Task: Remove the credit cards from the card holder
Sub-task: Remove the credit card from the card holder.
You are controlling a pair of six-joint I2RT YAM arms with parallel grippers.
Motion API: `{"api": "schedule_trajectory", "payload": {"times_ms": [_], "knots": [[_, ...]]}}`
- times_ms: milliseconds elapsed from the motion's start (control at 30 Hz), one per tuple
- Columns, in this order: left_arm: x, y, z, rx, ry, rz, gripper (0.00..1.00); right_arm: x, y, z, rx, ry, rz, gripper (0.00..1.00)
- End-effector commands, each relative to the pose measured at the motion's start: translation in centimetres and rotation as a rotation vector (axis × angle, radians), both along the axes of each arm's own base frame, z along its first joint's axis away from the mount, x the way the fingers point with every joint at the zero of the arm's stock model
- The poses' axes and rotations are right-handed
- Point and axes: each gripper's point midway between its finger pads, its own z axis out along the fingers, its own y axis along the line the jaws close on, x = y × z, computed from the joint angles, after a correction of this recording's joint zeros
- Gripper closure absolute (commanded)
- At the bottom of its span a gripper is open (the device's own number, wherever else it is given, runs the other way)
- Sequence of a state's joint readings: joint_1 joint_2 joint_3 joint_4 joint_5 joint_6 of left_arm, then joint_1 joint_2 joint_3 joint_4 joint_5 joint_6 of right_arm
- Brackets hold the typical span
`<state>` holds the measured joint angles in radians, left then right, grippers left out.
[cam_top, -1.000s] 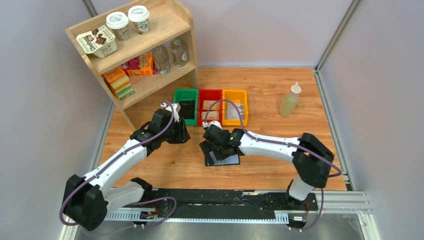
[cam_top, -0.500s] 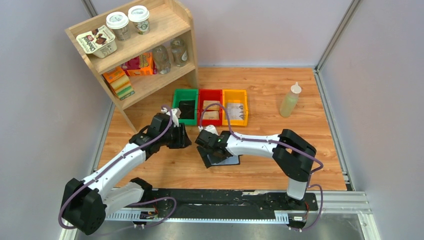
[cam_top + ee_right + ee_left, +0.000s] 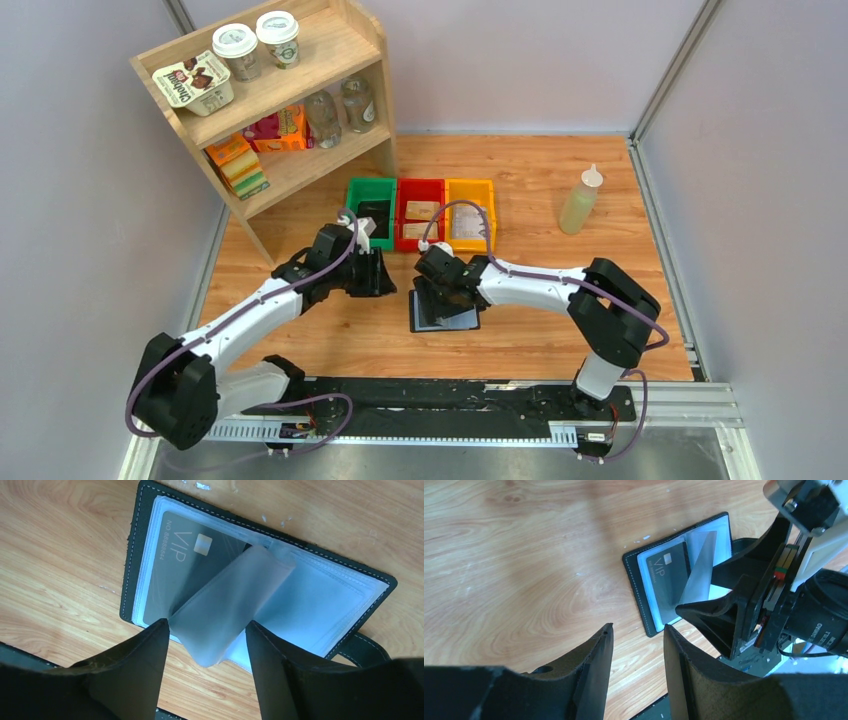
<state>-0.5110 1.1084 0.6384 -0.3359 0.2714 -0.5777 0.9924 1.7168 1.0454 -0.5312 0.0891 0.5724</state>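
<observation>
1. Top external view. You are seeing the card holder (image 3: 445, 312) lying open on the counter (image 3: 540, 180), near the green bin (image 3: 352, 215).
   - The right pincer (image 3: 440, 283) is low over the holder's middle.
   - The left pincer (image 3: 385, 276) is waiting beside the holder on its left, apart from it.
   - A dark flat item is lying in the green bin. It is too small to identify as a card.

2. Left wrist view. The left pincer's fingers are standing a narrow gap apart and gripping nothing, above bare counter.
   - Beyond them, one half of the holder is showing a dark credit card (image 3: 669, 580) marked VIP.
   - A clear sleeve leaf (image 3: 701, 562) is standing up from the spine.

3. Right wrist view. The right pincer's fingers are spread wide, with the clear leaf curling up between them.
   - You cannot tell whether the pads are pressing the leaf.
   - The VIP card is lying flat beneath it.
   - The other half is showing only clear pockets that look empty.

4. Progress. Treat the extraction as unfinished.
   - At least this one card is sitting inside the holder, and neither pincer is carrying a card.
   - More cards may be hiding under other leaves, which these views are not revealing.
   - What is remaining, in all likelihood, is sliding the card out of its pocket while the holder is kept from shifting.
</observation>
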Motion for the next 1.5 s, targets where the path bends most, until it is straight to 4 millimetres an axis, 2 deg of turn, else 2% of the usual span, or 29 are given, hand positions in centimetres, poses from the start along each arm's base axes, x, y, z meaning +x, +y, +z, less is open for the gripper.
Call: {"api": "schedule_trajectory", "payload": {"times_ms": [0,100,167,300,333,500,600,667,767,900,1033,1167,1367,1467], "knots": [[0.6,-2.6,1.3,-0.078,-0.02,-0.062,0.51,0.1,0.2,-0.1,0.079,0.023,-0.014,0.38],[0.6,-4.0,1.1,-0.088,-0.005,-0.098,0.52,0.2,-0.4,-0.2,0.081,0.029,-0.035,0.42],[0.3,-5.1,0.7,-0.092,0.012,-0.127,0.57,0.4,-0.7,-0.3,0.082,0.03,-0.052,0.44],[-0.1,-6.8,-1.4,-0.069,0.073,-0.179,0.75,0.4,-1.1,-0.3,0.086,0.034,-0.062,0.46],[0.0,-7.3,-1.3,-0.071,0.073,-0.19,0.77,0.3,-1.1,-0.4,0.084,0.035,-0.062,0.46],[-0.5,-8.2,-3.4,-0.005,0.121,-0.232,0.82,0.4,-1.4,-0.3,0.079,0.029,-0.071,0.47],[-0.6,-7.5,-4.0,0.034,0.141,-0.212,0.82,0.6,-1.3,-0.1,0.076,0.025,-0.071,0.46],[-0.6,-6.7,-3.9,0.059,0.122,-0.176,0.82,0.5,-1.1,0.2,0.075,0.019,-0.059,0.36],[-0.1,-4.4,-3.3,0.11,0.058,-0.079,0.76,0.4,-0.2,1.1,0.057,-0.015,-0.019,0.18],[0.2,-1.5,-2.7,0.177,-0.003,0.04,0.67,0.4,0.7,1.4,0.008,-0.044,0.002,0.1],[0.1,0.2,-2.5,0.196,-0.023,0.105,0.64,0.6,0.5,0.8,-0.073,-0.05,-0.003,0.1],[0.0,0.5,-2.4,0.197,-0.024,0.112,0.62,0.4,0.4,0.4,-0.112,-0.055,0.007,0.1],[0.3,-0.4,-2.2,0.166,-0.028,0.084,0.61,0.3,-0.6,-0.5,-0.182,-0.051,-0.005,0.18],[0.0,-2.0,-1.6,0.109,-0.019,0.018,0.61,0.2,-0.7,-0.9,-0.172,-0.043,-0.002,0.3]]}}
